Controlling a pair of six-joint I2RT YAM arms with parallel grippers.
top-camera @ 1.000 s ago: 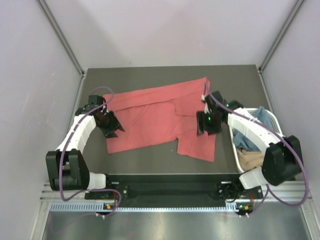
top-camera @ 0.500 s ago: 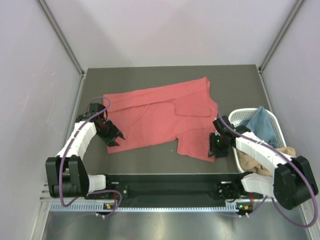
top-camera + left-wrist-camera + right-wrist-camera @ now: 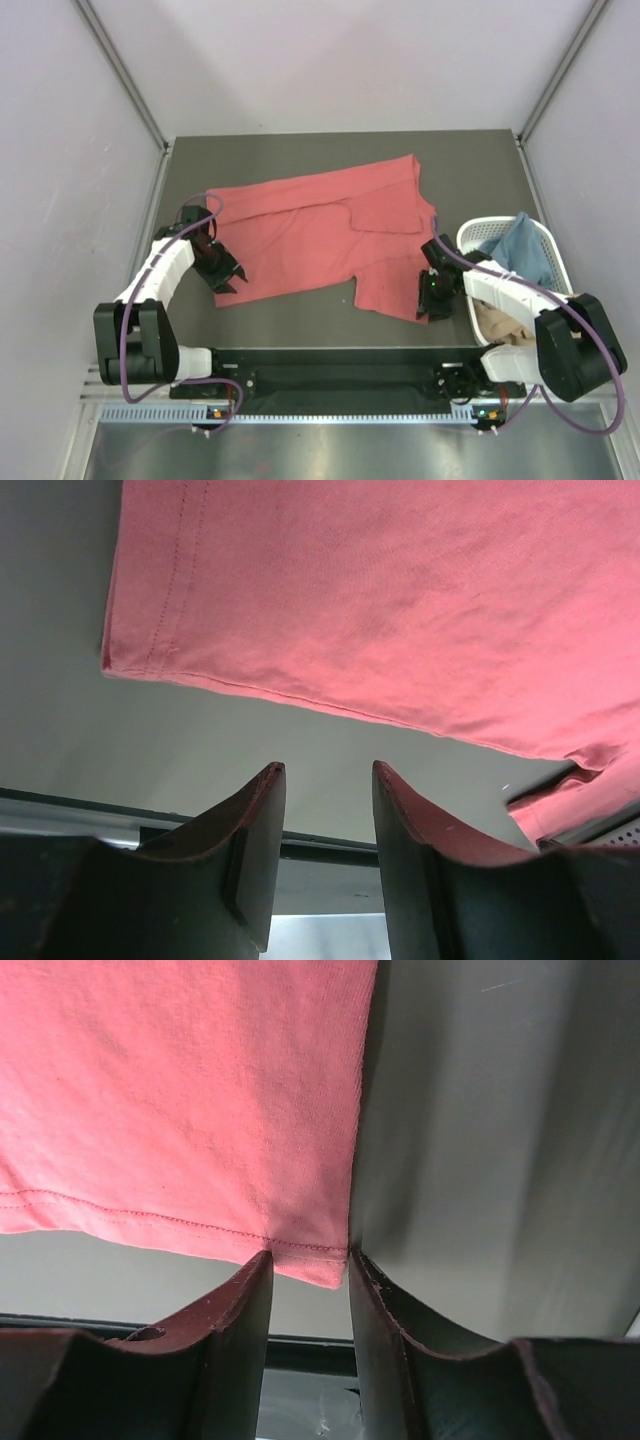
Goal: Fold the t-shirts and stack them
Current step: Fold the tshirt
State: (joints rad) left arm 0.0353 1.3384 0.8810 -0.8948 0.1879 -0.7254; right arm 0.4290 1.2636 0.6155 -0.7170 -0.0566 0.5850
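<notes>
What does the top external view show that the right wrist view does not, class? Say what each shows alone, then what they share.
Top external only: the whole red shirt with its far side folded over, the left hand at its near left edge, and a white basket holding a blue shirt and a tan shirt. Right wrist only: the stitched hem and the shirt's corner at the gap between the fingers of the right hand. Both: the red shirt, the dark table and the right hand.
</notes>
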